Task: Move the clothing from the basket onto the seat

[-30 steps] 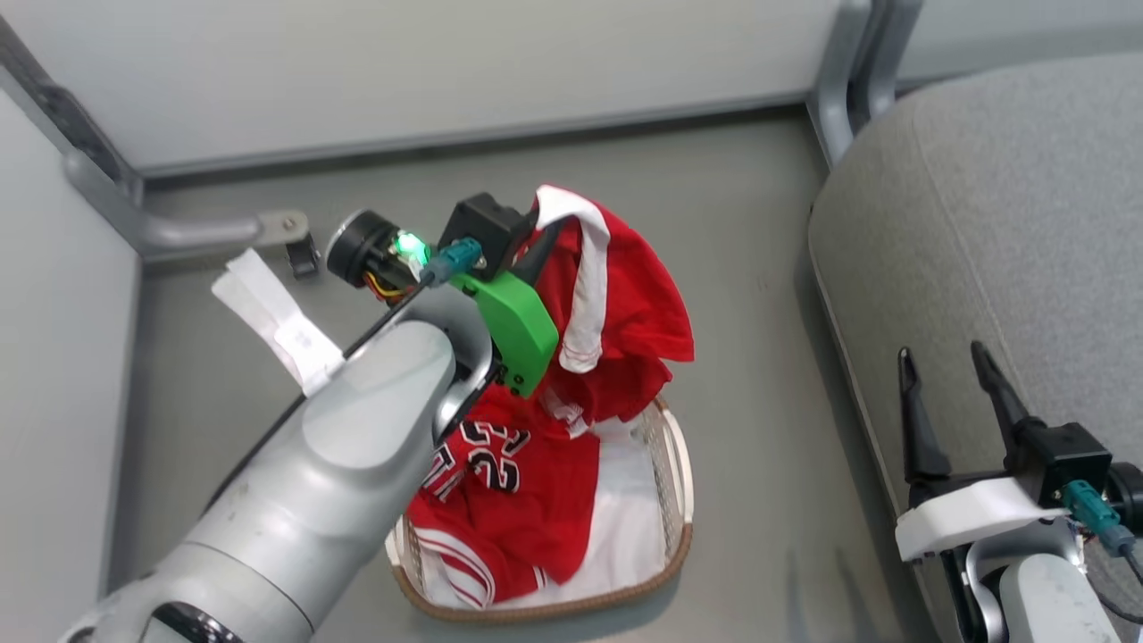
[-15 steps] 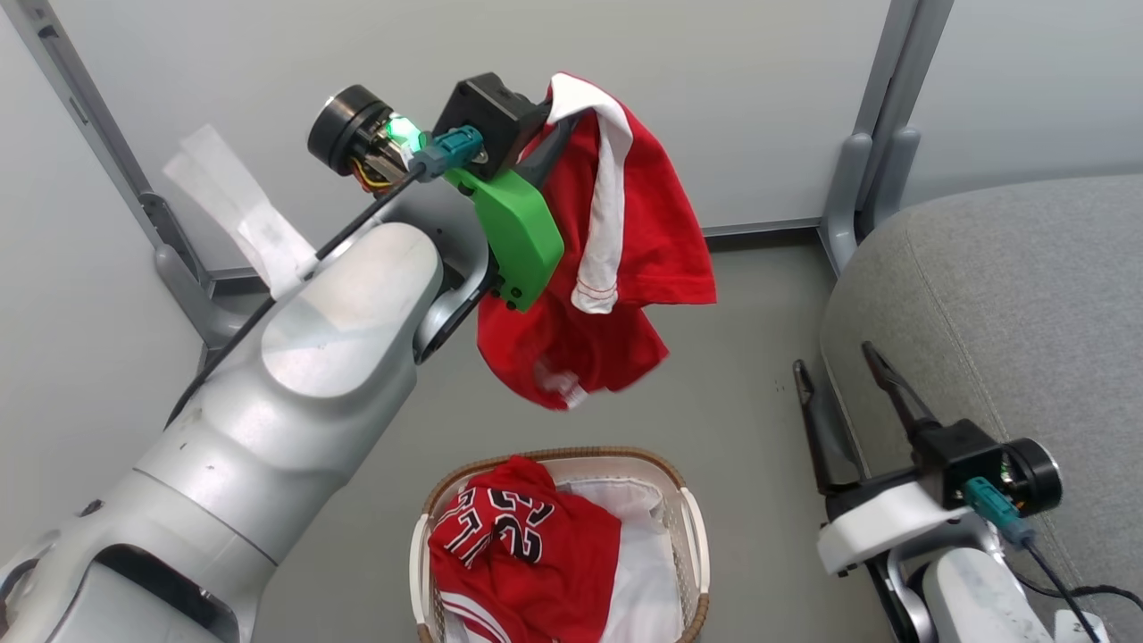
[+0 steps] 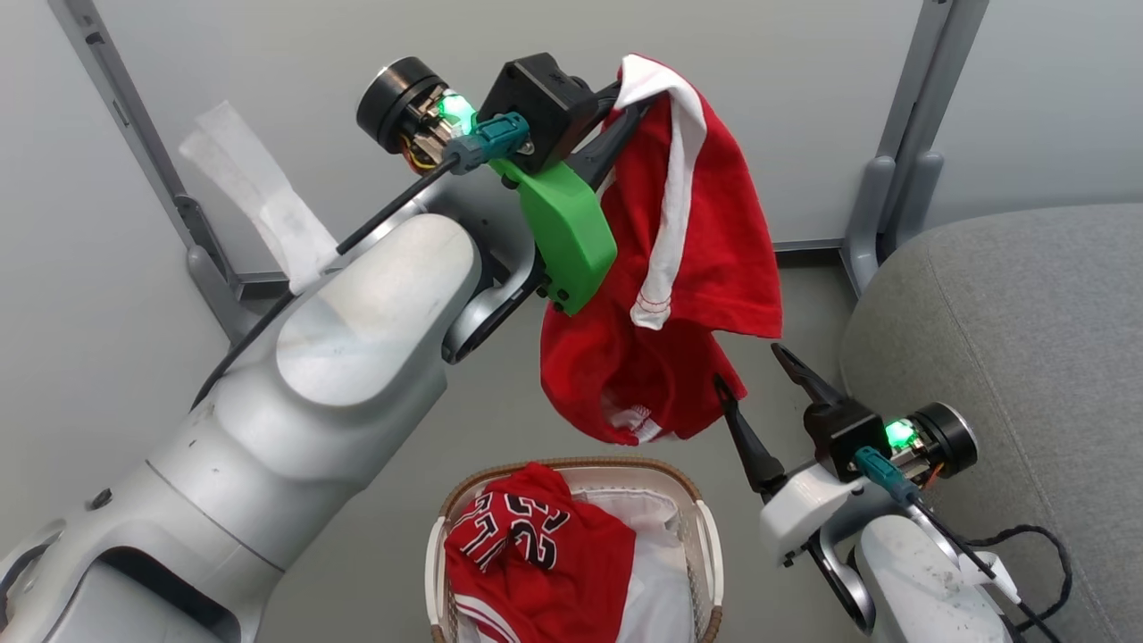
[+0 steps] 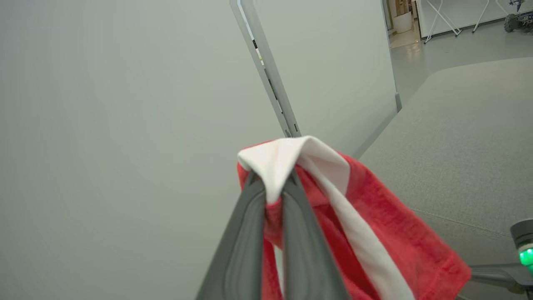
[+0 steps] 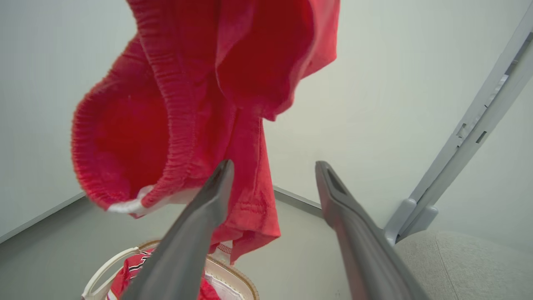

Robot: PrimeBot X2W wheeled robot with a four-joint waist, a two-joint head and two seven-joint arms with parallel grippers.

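Observation:
My left gripper (image 3: 632,96) (image 4: 272,183) is shut on the white-panelled top fold of a red garment (image 3: 679,268) (image 4: 366,233) (image 5: 200,91), which hangs free in the air above the basket (image 3: 705,527) (image 5: 233,279). A red jersey with black-and-white numerals (image 3: 536,554) (image 5: 129,275) lies in the basket on a white cloth (image 3: 656,589). My right gripper (image 3: 750,366) (image 5: 272,166) stands open just right of the hanging garment's lower edge, nothing between its fingers. The grey seat (image 3: 1009,357) (image 4: 458,137) (image 5: 458,266) lies to the right.
Grey partition walls with metal posts (image 3: 902,152) (image 4: 266,71) (image 5: 479,129) stand behind. A strip of white paper tape (image 3: 259,205) sticks off the left forearm. A black cable (image 3: 1027,545) loops by the right arm, over the seat's edge.
The head view has tilted up. My left gripper has lifted the red garment clear of the basket and carried it rightward. My right gripper has swung left, close to the garment's lower edge.

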